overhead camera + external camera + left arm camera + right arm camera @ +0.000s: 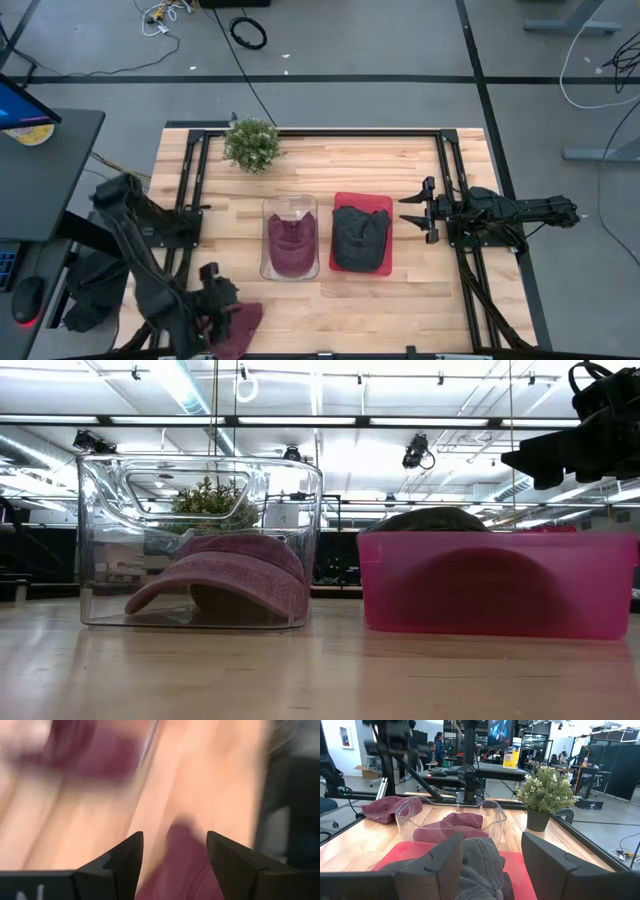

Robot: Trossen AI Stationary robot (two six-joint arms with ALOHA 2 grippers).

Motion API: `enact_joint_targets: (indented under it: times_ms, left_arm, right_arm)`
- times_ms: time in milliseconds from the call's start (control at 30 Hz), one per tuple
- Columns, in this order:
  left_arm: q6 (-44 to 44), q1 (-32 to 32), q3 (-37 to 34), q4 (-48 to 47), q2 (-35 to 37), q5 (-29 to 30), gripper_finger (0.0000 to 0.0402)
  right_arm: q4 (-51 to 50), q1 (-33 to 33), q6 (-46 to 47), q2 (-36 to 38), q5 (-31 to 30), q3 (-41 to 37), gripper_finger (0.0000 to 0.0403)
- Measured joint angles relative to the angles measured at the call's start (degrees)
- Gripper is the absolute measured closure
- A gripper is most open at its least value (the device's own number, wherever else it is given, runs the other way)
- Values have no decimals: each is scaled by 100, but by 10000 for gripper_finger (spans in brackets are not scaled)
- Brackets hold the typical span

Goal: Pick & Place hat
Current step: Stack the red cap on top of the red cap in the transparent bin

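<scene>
One loose maroon hat [240, 325] lies at the tabletop's near-left corner, below the left pincer's [212, 300] part-open fingers; the right pincer [415, 210], also part open, waits far off.

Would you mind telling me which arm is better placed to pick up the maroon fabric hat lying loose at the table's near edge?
Left. Its end effector is right at the loose maroon fabric hat, fingers part open above maroon cloth in its wrist view. The right end effector hangs beyond the red plastic bin, far from that hat.
</scene>
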State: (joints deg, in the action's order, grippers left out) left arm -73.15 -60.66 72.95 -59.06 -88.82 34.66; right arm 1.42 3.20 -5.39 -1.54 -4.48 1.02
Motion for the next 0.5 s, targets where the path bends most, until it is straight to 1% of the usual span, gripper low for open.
enact_joint_targets:
  times_ms: [33,100,167,200,333,500]
  left_arm:
    - [-400,20,66,-278,-190,-387,179]
    - [-952,44,90,-516,-480,-1162,179]
    - [-1273,44,83,-509,-660,-1671,179]
    - [-1378,45,83,-496,-726,-1828,179]
    - [-1943,48,83,-465,-837,-2082,179]
    - [-2664,21,83,-418,-845,-2077,179]
  right_arm:
    - [0,0,0,0,-1,0,198]
    - [1,0,0,0,0,0,198]
    - [1,0,0,0,-1,0,198]
    - [0,0,0,0,1,0,198]
    - [1,0,0,0,-1,0,198]
    - [1,0,-1,0,-1,0,198]
